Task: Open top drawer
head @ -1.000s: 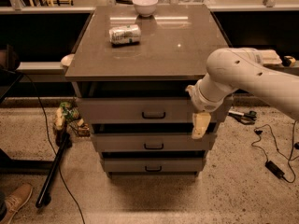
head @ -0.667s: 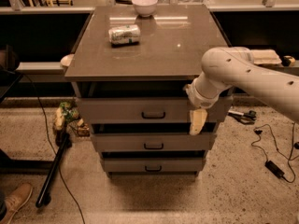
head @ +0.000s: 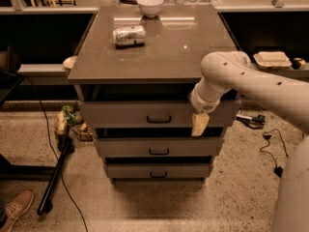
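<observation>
The top drawer [head: 120, 114] is the widest of three grey-brown drawers under the cabinet's flat top [head: 159, 57]. Its front stands slightly forward of the cabinet, with a dark gap above it. A small dark loop handle [head: 159, 119] sits at its centre. My gripper [head: 200, 123] hangs at the end of the white arm [head: 227, 76], pointing down in front of the right part of the top drawer's face. It is to the right of the handle and apart from it, and holds nothing that I can see.
The middle drawer [head: 159, 148] and bottom drawer [head: 158, 171] lie below. A silver can [head: 129, 35] on its side and a white bowl [head: 150, 5] sit on the cabinet top. A black pole [head: 55, 175] and cable lie on the floor left, and cables [head: 270, 144] right.
The arm and gripper have shifted a little to the left along the top drawer's face, closer to the handle. The drawers have not moved.
</observation>
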Robot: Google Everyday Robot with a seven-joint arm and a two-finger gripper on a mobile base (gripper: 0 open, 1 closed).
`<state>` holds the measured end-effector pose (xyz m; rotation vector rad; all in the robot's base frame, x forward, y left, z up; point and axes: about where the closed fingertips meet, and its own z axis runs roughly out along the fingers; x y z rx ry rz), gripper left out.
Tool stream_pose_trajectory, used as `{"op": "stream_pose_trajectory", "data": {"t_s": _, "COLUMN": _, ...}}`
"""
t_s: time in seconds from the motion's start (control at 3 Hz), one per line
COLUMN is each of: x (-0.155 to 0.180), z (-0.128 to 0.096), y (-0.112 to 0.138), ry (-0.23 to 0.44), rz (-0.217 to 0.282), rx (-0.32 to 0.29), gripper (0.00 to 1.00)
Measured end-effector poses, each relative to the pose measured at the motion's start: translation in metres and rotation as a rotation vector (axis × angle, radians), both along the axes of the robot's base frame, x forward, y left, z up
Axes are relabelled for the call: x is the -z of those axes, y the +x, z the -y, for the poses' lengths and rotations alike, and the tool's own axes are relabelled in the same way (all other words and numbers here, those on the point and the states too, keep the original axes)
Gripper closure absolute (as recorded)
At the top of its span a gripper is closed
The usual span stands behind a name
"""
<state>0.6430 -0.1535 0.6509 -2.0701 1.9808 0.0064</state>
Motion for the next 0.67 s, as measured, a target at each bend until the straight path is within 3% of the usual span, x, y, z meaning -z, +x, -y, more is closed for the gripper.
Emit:
{"op": "stream_pose_trajectory", "data": {"t_s": 0.33, "x": 0.0133, "z": -0.0067, "y": -0.0059, "ry": -0.009, "rz": -0.033, "rx": -0.020, "gripper": 0.41}}
{"op": "stream_pose_trajectory", "data": {"t_s": 0.67, "x": 0.0128, "z": -0.0031, "y": -0.0132, "ry": -0.010, "rz": -0.034, "rx": -0.010, "gripper": 0.64}}
